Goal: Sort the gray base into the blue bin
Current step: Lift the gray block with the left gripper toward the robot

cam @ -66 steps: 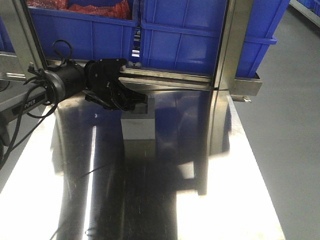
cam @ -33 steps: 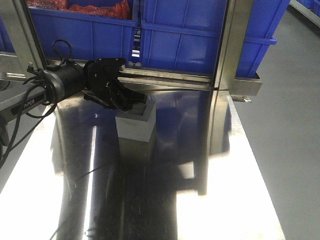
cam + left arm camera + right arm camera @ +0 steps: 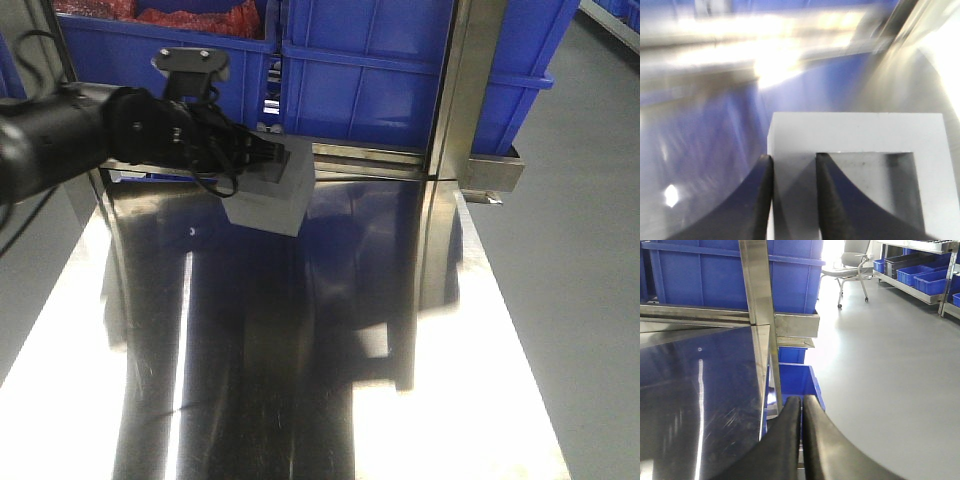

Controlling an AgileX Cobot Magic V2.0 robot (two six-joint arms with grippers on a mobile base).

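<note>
Two jaws of left gripper (image 3: 792,160) pinch one wall of gray base (image 3: 270,198) | arm stretched level, base tilted | right gripper (image 3: 801,402) closed, empty

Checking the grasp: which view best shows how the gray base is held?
The left wrist view: the left end effector pinches one wall of the gray base, one finger inside its recess. The front view shows it tilted above the table, grip in shadow. The right wrist view misses it.
</note>
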